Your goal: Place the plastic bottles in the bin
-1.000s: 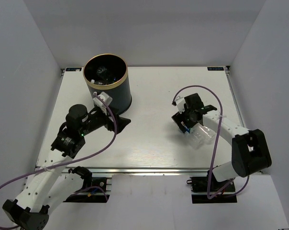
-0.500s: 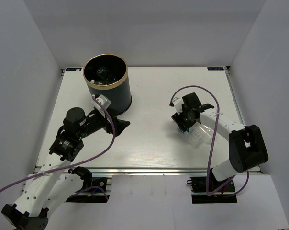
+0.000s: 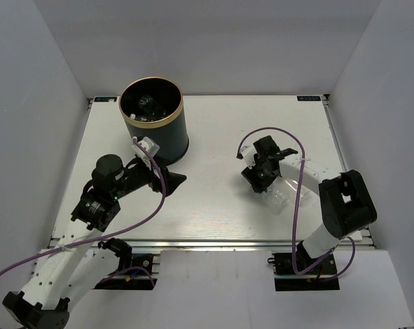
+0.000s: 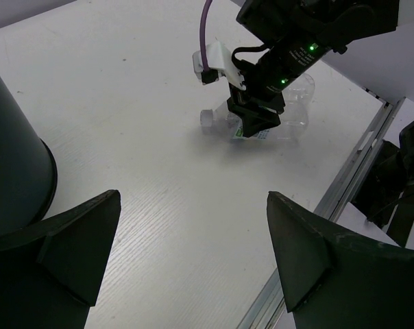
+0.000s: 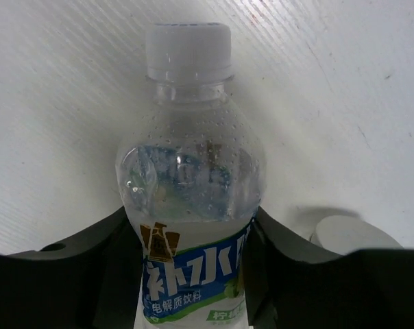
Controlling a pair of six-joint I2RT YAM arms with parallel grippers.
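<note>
The bin stands at the back left of the table, with bottles lying inside it. Its dark wall fills the left edge of the left wrist view. A clear plastic bottle with a blue label and white cap lies on the table. My right gripper is shut on its labelled body, fingers pressed on both sides. A second clear bottle lies just beside it; its white cap shows in the right wrist view. My left gripper is open and empty, high above the table in front of the bin.
The table's front rail runs close in front of both grippers. White walls enclose the table on three sides. The right arm's purple cable loops above its wrist.
My right gripper has slid a little to the left and turned over the labelled bottle. My left gripper has barely moved.
</note>
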